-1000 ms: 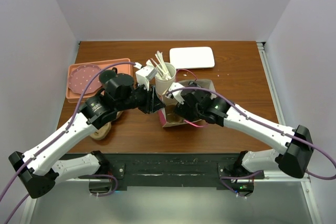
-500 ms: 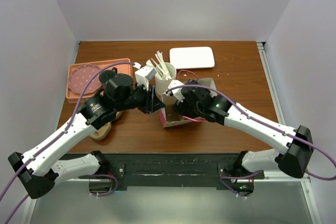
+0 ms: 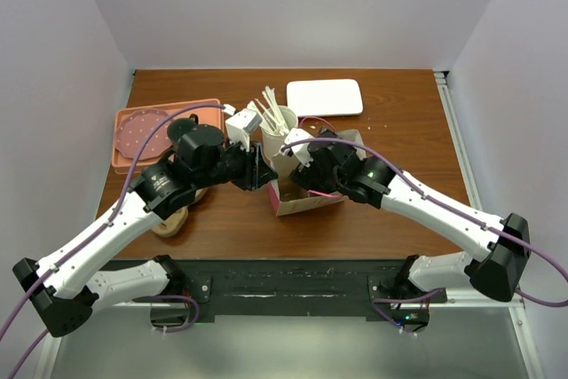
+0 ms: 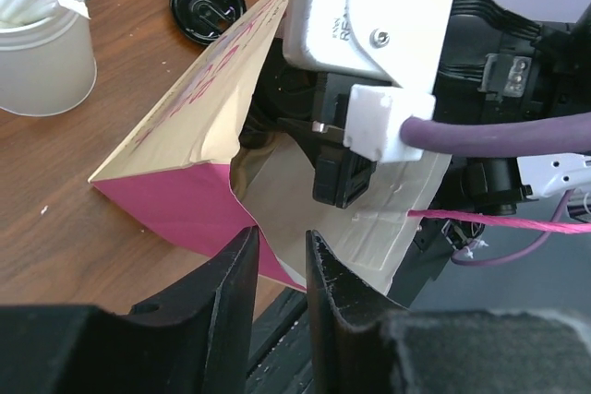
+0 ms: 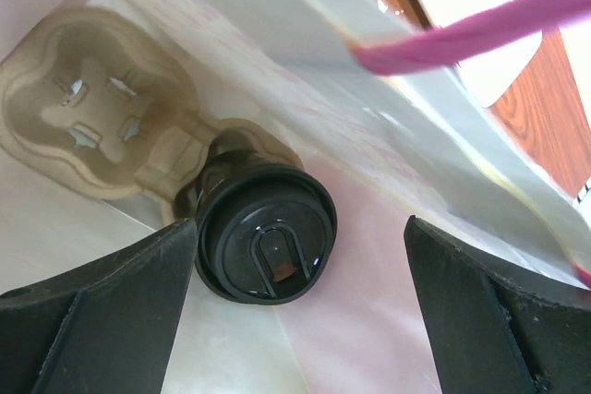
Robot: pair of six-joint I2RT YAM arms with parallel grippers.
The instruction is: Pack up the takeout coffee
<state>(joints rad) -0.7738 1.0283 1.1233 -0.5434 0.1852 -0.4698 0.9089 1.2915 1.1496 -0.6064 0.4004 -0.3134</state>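
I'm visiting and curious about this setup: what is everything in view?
Small near-black paper coffee cup with round black plastic lid: one, black, in the carrier inside the bag.
Moulded pulp cup carriers: two, tan, one in the bag's bottom, one on the table at the left.
Paper bag: one, pink and tan, table middle.
White paper cup of pale stirrers: one, white, behind the bag.
Loose round black lid: one, black, on the table by the bag.
Rectangular tray: one, salmon, far left, holding a pink dotted disc.
Flat rectangular plate: one, white, far edge.
Wooden table: one, brown.
Left gripper: black, part open at the bag's edge.
Right gripper: black, open inside the bag over the cup.
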